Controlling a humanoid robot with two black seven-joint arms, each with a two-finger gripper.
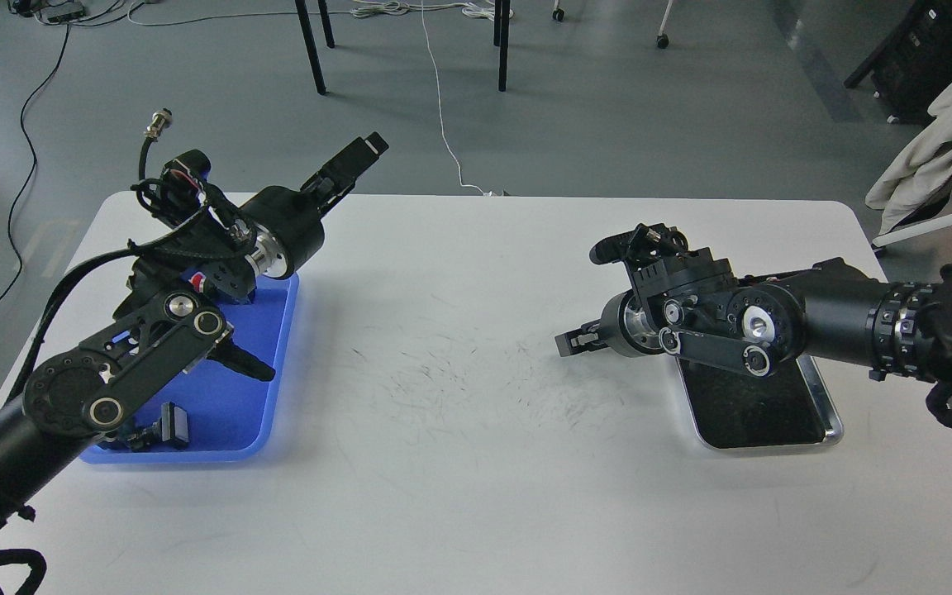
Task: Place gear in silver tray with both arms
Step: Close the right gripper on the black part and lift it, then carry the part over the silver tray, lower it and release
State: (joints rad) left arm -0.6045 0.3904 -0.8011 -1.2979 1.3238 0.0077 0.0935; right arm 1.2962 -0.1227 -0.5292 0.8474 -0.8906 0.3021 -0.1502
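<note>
Surface: white, rounded corners, scuffed with dark marks at centre

Blue tray: plastic, by the left edge, under the left arm; small dark parts inside

Silver tray: shiny metal, rounded corners, raised rim, dark reflective floor; near the right edge, partly covered by the right arm

Right pincer: low over the surface, just left of the silver tray; fingers indistinct, state cannot be told

Left pincer: raised past the far left corner, well apart from the silver tray; empty, open or closed state cannot be told
</note>
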